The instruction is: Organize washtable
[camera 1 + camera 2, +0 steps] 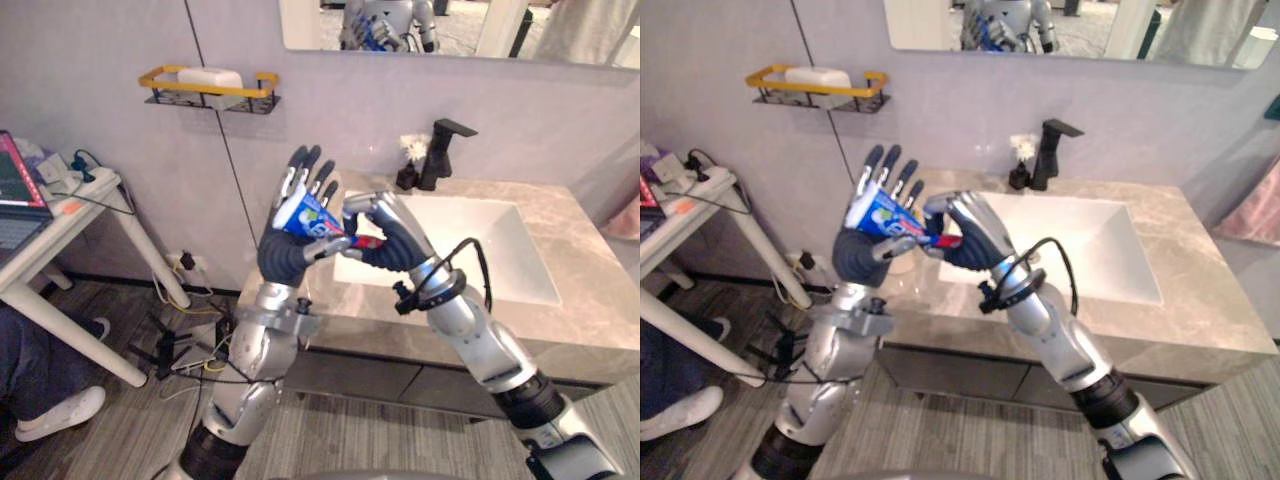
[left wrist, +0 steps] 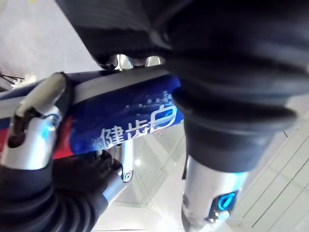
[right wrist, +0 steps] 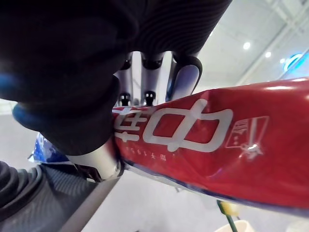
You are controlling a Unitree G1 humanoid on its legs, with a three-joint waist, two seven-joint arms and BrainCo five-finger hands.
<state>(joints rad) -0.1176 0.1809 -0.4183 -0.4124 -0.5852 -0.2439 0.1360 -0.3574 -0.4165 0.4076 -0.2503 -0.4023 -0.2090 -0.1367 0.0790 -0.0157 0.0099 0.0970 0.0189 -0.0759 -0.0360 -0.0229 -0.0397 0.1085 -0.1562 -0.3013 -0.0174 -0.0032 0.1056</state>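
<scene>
A toothpaste tube, blue and white with a red end, is held in the air over the left end of the marble washtable. My left hand has the blue part against its palm, fingers straight up and the thumb pressed under the tube. My right hand is curled round the red end. The blue side appears very close in the left wrist view. Both hands touch the tube at once.
A white sink basin and a black tap lie behind the hands, with a small flower bottle beside the tap. A yellow-rimmed wall shelf holds soap. At left stands a white table; a person's shoe is below.
</scene>
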